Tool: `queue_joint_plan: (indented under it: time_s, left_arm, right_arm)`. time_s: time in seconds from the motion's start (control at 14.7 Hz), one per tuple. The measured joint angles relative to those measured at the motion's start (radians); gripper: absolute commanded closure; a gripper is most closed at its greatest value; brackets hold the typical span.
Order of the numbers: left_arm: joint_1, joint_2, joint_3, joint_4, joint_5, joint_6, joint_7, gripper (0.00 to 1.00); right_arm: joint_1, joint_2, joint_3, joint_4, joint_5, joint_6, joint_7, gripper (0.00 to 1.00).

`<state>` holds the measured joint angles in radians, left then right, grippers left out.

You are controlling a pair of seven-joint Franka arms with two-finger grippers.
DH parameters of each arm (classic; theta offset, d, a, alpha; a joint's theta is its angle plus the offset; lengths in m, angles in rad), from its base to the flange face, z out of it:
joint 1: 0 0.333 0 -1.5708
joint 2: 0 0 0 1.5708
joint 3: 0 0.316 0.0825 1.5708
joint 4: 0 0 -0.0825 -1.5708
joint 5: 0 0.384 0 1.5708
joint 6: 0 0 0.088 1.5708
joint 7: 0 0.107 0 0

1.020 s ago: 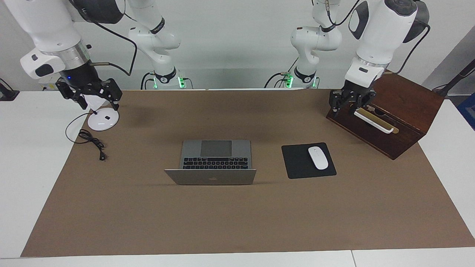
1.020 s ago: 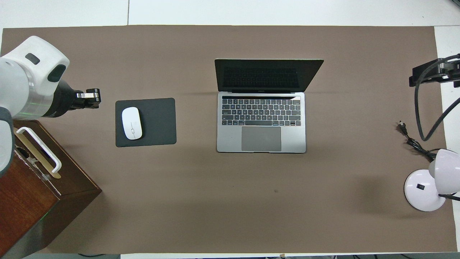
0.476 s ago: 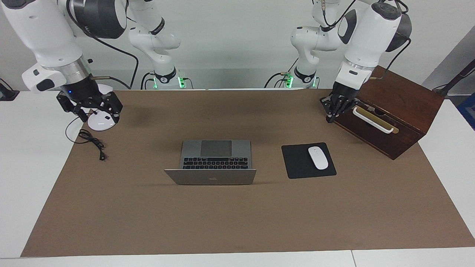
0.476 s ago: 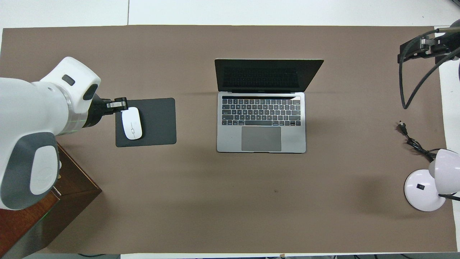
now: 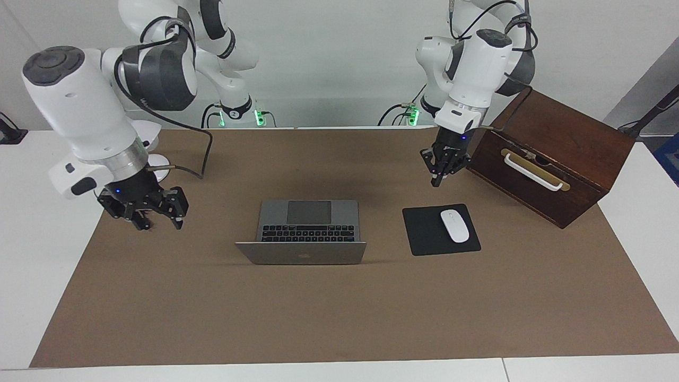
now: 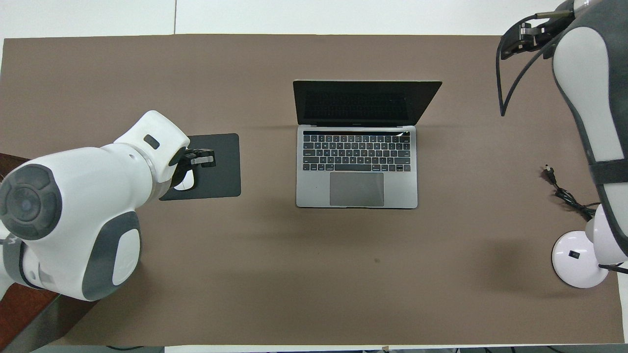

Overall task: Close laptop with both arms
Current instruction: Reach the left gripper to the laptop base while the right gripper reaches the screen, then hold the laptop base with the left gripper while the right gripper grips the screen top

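Clock bearings are read on the facing view, the laptop at the dial's centre and twelve toward the robots. The thin silver-grey laptop [image 5: 307, 229] lies mid-worktop on the brown-covered worktop [image 5: 339, 318], its lid [image 5: 301, 253] raised at the edge farther from the robots. The white left arm [image 5: 472, 69] hangs at two o'clock, clear of the laptop, its jaws pinched shut on nothing. The white right arm [image 5: 85, 111] hangs at nine o'clock above the brown cover; its jaws are open. Likely hazards: a lid pushed at one corner only may twist the hinge or skid the laptop; closed jaws may slip off the thin top edge; the left arm's path passes the white mouse [image 5: 454, 225] on the black square mouse pad [image 5: 424, 233] at three o'clock and could knock it
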<state>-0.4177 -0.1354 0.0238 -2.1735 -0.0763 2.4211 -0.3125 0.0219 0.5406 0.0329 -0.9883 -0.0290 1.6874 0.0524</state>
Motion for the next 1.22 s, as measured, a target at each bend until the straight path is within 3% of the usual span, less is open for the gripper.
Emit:
queue_joint_plan:
  time_s: [0.14,0.27,0.34,0.61,0.88,1.22]
  left_arm:
    - [-0.024,0.001,0.001,-0.045,0.000,0.080,0.000,1.00]
    - [-0.055,0.009,0.000,-0.098,0.000,0.175,-0.001,1.00]
    - [-0.073,0.018,0.000,-0.123,0.000,0.221,-0.004,1.00]
    - [-0.129,0.089,0.000,-0.197,0.000,0.416,-0.009,1.00]
    - [-0.164,0.149,-0.001,-0.207,0.000,0.524,-0.010,1.00]
    - [-0.237,0.275,-0.002,-0.225,0.000,0.735,-0.011,1.00]
  right_arm:
    - [0.011,0.031,0.000,0.027,0.000,0.026,0.012,0.66]
    - [0.023,0.053,-0.002,0.048,0.000,0.042,0.016,0.96]
    - [0.034,0.064,-0.008,0.061,0.000,0.046,0.018,1.00]
    - [0.118,0.102,-0.071,0.104,0.000,0.072,0.056,1.00]
    - [0.165,0.144,-0.083,0.148,0.000,0.094,0.082,1.00]
    - [0.315,0.186,-0.182,0.195,0.002,0.128,0.173,1.00]
